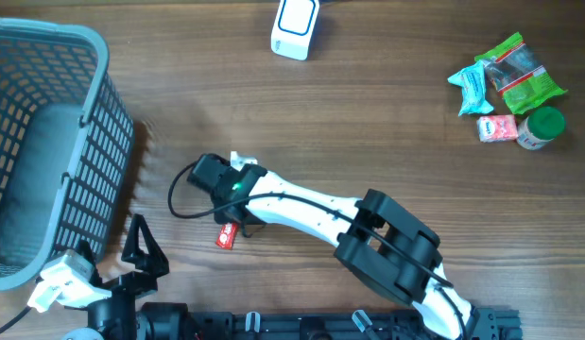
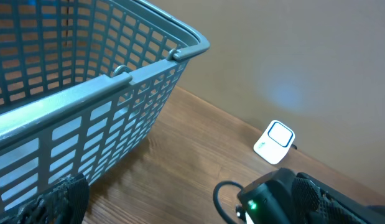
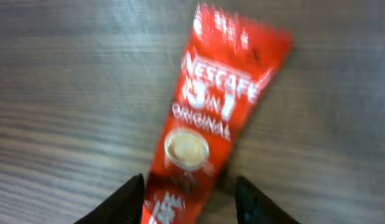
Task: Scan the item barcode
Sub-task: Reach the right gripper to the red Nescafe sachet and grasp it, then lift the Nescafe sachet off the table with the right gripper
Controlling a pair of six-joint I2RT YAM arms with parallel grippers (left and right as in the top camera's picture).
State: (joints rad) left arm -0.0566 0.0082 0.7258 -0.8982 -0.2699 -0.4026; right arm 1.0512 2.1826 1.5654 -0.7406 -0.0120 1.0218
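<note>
Sachet (image 3: 201,118) lies flat between the fingers (image 3: 127,202) of the part-open right gripper (image 3: 189,186); basket (image 1: 46,33) and scanner (image 1: 294,26) sit well apart.

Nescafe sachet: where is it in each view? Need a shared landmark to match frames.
Overhead: red Nescafe sachet sits lower left of centre, partly under the right tool.
Left wrist: not in it.
Right wrist: sachet fills the centre, its lower end between the tool's fingertips.
Landmark: white scanner, top centre overhead, lower right in the left wrist view; absent from the right wrist view.
</note>
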